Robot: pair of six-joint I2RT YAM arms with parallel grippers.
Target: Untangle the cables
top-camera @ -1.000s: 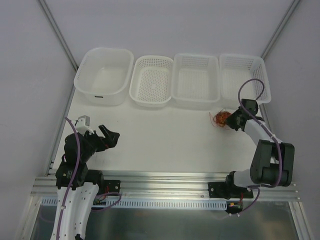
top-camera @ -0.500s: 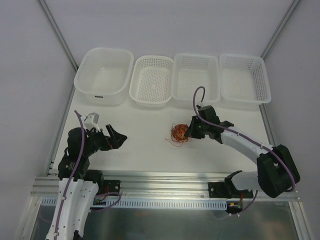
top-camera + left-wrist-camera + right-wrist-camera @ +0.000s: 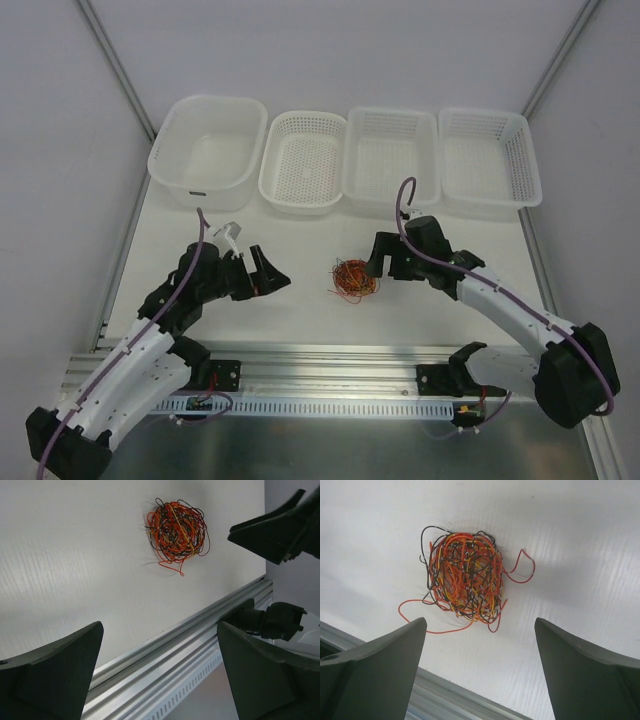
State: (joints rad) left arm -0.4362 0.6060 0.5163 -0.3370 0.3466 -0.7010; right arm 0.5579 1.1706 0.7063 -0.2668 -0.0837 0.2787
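The cables (image 3: 352,278) are a small ball of thin red, orange, yellow and black wires lying on the white table's middle, with a few red loops straying out. My right gripper (image 3: 383,258) stands open just right of the ball; in its wrist view the cables (image 3: 465,575) lie ahead of the wide-apart right gripper (image 3: 481,621), touching neither finger. My left gripper (image 3: 270,274) is open to the left of the ball, a short gap away. In the left wrist view the cables (image 3: 175,530) lie well ahead of the empty left gripper (image 3: 160,625), with the right gripper (image 3: 275,530) at the upper right.
A white tub (image 3: 208,150) and three white mesh baskets (image 3: 303,160) (image 3: 392,160) (image 3: 490,155) line the table's far edge. An aluminium rail (image 3: 330,360) runs along the near edge, close below the tangle. Grey walls stand on both sides.
My right gripper carried the tangle from the far right to the table's middle, then opened and let it go. My left arm reached right towards it.
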